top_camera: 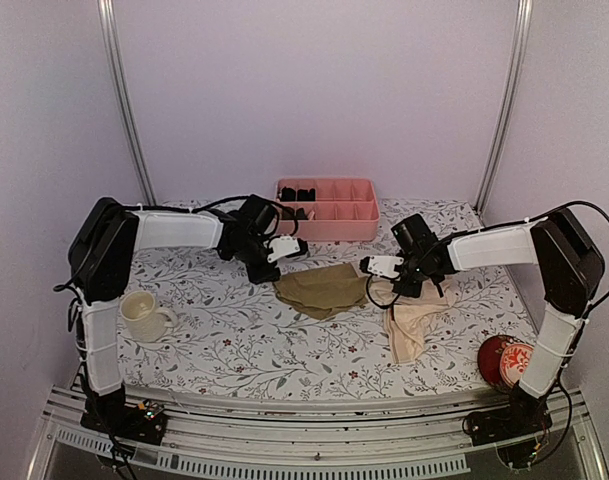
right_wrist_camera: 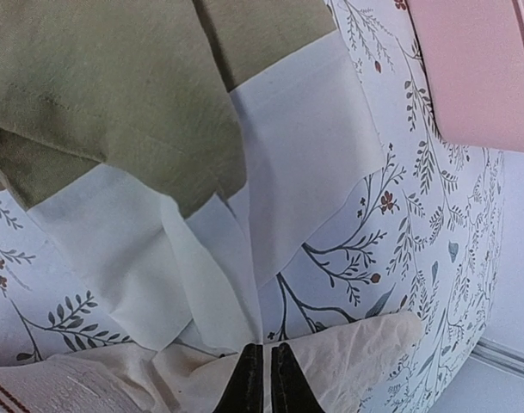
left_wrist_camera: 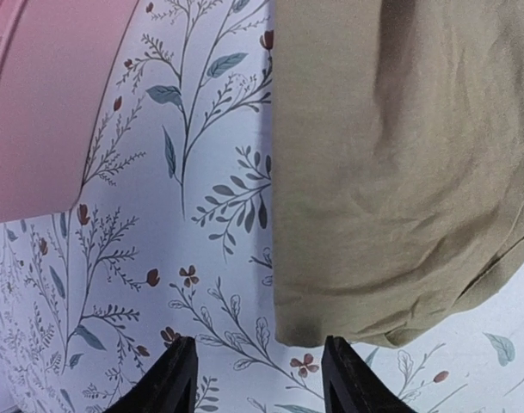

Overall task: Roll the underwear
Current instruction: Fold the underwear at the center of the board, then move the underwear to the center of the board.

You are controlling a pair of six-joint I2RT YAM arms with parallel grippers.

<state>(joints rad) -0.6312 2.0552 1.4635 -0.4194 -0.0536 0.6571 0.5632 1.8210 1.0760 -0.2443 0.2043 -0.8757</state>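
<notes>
Your left hand [left_wrist_camera: 257,383] is spread, low in the frame, just beside the olive-brown fabric underwear [left_wrist_camera: 399,172]. Your right hand [right_wrist_camera: 262,379] is pressed together over the pale peach fabric underwear [right_wrist_camera: 352,353].

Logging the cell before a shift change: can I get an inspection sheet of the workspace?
Surface: floral cloth, flat.
Job's things: olive underwear spread mid-table, cream part toward the right arm; peach underwear crumpled beside it.
Clutter: mug near left; red container near right; pink tray at back holding black bundles.
Grippers: left gripper open at the olive edge; right gripper shut by the cream part, grip unclear.
Cables: black cables along both arms.
Surroundings: lilac walls, metal posts.
</notes>
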